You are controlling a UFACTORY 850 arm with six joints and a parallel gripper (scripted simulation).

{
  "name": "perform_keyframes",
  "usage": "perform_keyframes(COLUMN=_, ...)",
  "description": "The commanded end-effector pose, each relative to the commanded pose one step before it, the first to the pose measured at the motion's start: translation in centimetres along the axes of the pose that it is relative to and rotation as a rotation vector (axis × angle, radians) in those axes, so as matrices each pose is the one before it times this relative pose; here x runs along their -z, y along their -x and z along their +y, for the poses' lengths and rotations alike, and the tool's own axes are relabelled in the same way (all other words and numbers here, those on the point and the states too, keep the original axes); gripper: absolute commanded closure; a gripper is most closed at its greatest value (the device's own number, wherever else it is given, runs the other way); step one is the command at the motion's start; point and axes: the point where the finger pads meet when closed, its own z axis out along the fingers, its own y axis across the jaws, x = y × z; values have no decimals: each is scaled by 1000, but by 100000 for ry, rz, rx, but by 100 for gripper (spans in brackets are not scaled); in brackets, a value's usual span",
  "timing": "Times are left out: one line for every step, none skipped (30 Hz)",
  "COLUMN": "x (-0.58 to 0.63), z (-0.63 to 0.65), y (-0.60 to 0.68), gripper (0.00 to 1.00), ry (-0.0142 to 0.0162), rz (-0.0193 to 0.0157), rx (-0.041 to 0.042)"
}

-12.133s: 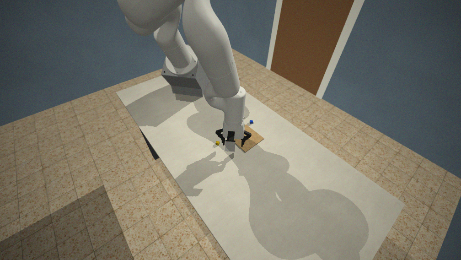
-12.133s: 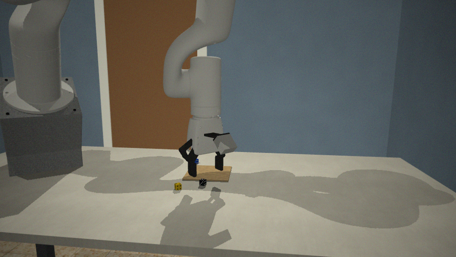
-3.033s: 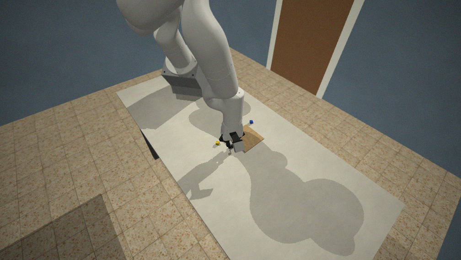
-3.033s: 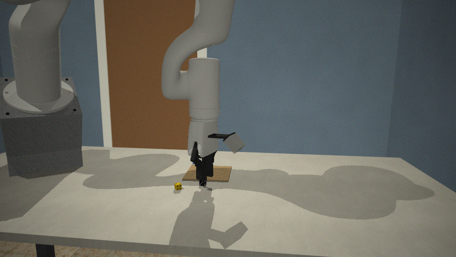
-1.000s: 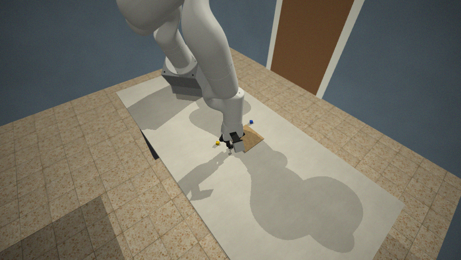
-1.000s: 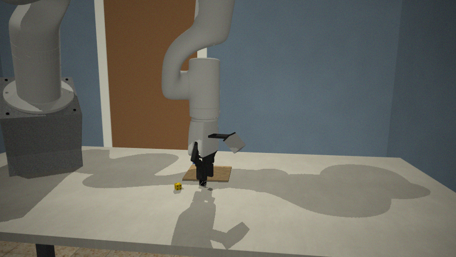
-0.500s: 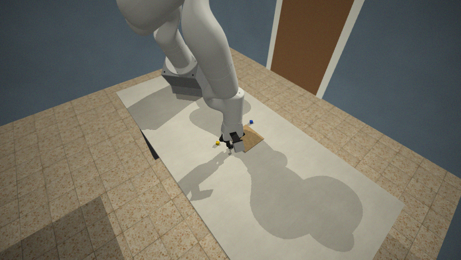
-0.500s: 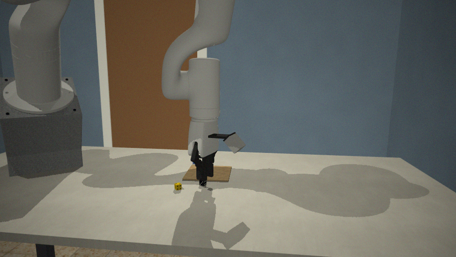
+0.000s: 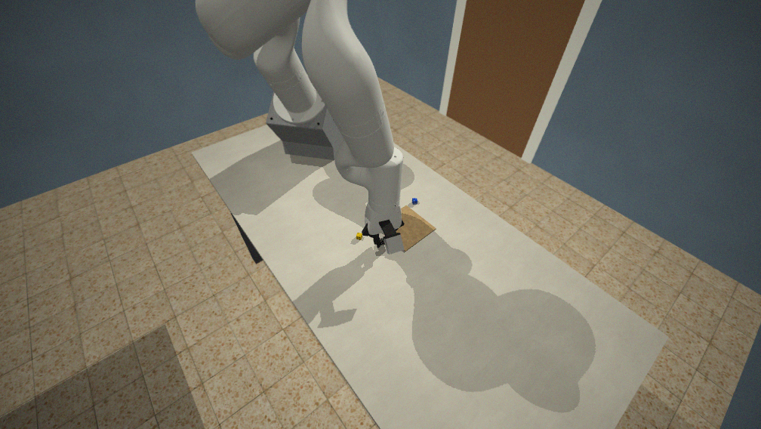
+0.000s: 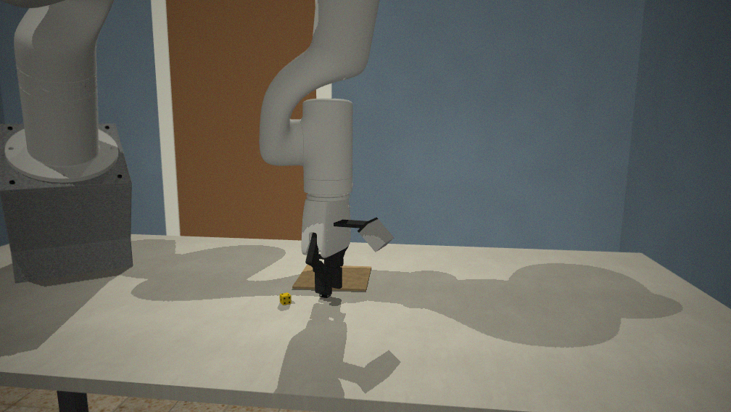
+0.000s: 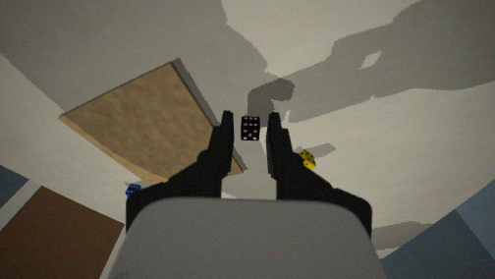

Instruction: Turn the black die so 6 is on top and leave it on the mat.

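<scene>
- Black die (image 11: 249,128) sits on the tabletop (image 11: 403,147), just off the tan mat (image 11: 142,123).
- Tool (image 11: 249,117) straddles it, part-open, holding nothing, seemingly lined up to grasp.

Top view: black die (image 11: 249,128) not visible, hidden behind fingers (image 9: 379,239) and grey wrist block. Pips on yellow die (image 9: 359,235) and blue die (image 9: 414,201) too small to count. Mat (image 9: 417,229) near corner covered by arm.

Exterior view: blue die out of sight; black die only dark speck at fingertips (image 10: 324,292), face unreadable. Mat (image 10: 357,278) partly hidden behind fingers.

Wrist view: blue die (image 11: 132,189) half hidden by gripper body, blurred. Yellow die (image 11: 308,159) partly behind right finger. Contact between fingers and black die unclear; slim gaps appear both sides.
</scene>
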Motion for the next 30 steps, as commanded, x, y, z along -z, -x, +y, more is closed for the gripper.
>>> perform_keyframes(x=-336, z=-24, y=-57, gripper=69, ry=-46, rz=106, rx=-12)
perform_keyframes(x=-109, z=0, y=0, gripper=69, ry=0, rz=0, rx=0)
perform_keyframes(x=-101, z=0, y=0, gripper=69, ry=0, rz=0, rx=0)
perform_keyframes(x=-91, z=0, y=0, gripper=69, ry=0, rz=0, rx=0)
perform_keyframes(x=-80, z=0, y=0, gripper=69, ry=0, rz=0, rx=0)
perform_keyframes(x=-69, z=0, y=0, gripper=69, ry=0, rz=0, rx=0)
perform_keyframes(x=-56, z=0, y=0, gripper=69, ry=0, rz=0, rx=0)
perform_keyframes(x=-44, z=0, y=0, gripper=69, ry=0, rz=0, rx=0)
perform_keyframes(x=-32, z=0, y=0, gripper=69, ry=0, rz=0, rx=0)
perform_keyframes(x=0, z=0, y=0, gripper=69, ry=0, rz=0, rx=0)
perform_keyframes(x=0, z=0, y=0, gripper=69, ry=0, rz=0, rx=0)
perform_keyframes(x=-21, z=0, y=0, gripper=69, ry=0, rz=0, rx=0)
perform_keyframes(x=-12, z=0, y=0, gripper=69, ry=0, rz=0, rx=0)
perform_keyframes(x=-5, z=0, y=0, gripper=69, ry=0, rz=0, rx=0)
perform_keyframes(x=-1, z=0, y=0, gripper=69, ry=0, rz=0, rx=0)
perform_keyframes(x=0, z=0, y=0, gripper=69, ry=0, rz=0, rx=0)
perform_keyframes(x=0, z=0, y=0, gripper=69, ry=0, rz=0, rx=0)
perform_keyframes(x=0, z=0, y=0, gripper=69, ry=0, rz=0, rx=0)
perform_keyframes(x=0, z=0, y=0, gripper=69, ry=0, rz=0, rx=0)
perform_keyframes(x=0, z=0, y=0, gripper=69, ry=0, rz=0, rx=0)
perform_keyframes(x=0, z=0, y=0, gripper=69, ry=0, rz=0, rx=0)
perform_keyframes(x=0, z=0, y=0, gripper=69, ry=0, rz=0, rx=0)
perform_keyframes(x=0, z=0, y=0, gripper=69, ry=0, rz=0, rx=0)
perform_keyframes(x=0, z=0, y=0, gripper=69, ry=0, rz=0, rx=0)
perform_keyframes(x=0, z=0, y=0, gripper=69, ry=0, rz=0, rx=0)
perform_keyframes(x=0, z=0, y=0, gripper=69, ry=0, rz=0, rx=0)
perform_keyframes(x=0, z=0, y=0, gripper=69, ry=0, rz=0, rx=0)
perform_keyframes(x=0, z=0, y=0, gripper=69, ry=0, rz=0, rx=0)
perform_keyframes(x=0, z=0, y=0, gripper=69, ry=0, rz=0, rx=0)
perform_keyframes(x=0, z=0, y=0, gripper=69, ry=0, rz=0, rx=0)
